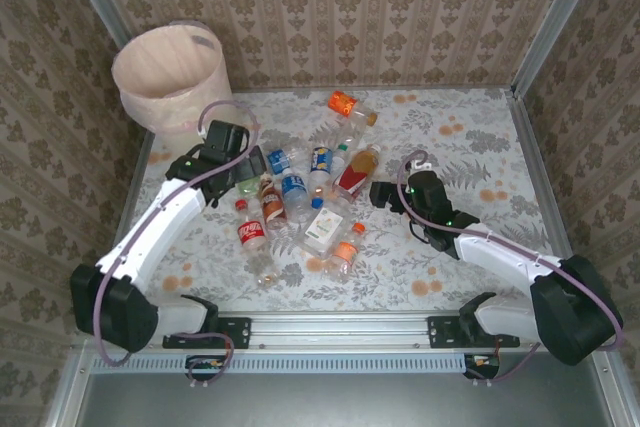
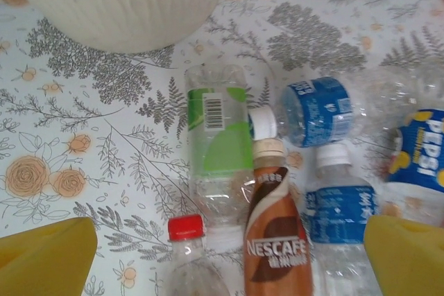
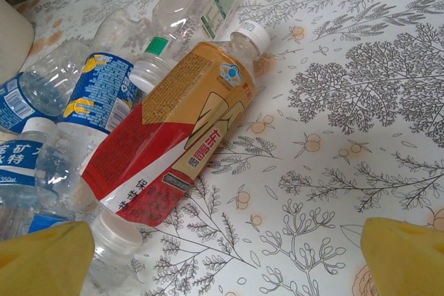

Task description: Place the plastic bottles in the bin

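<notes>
Both released, poised to pick: left end effector above the bottles, right end effector beside them. Bin sits upper left, nearest the left arm

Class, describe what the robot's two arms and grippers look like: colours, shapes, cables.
The left arm and right arm have white rounded shells, bulky black joints and a pale purple cable looping alongside. The left gripper and right gripper are black, with yellow fingers.
</notes>
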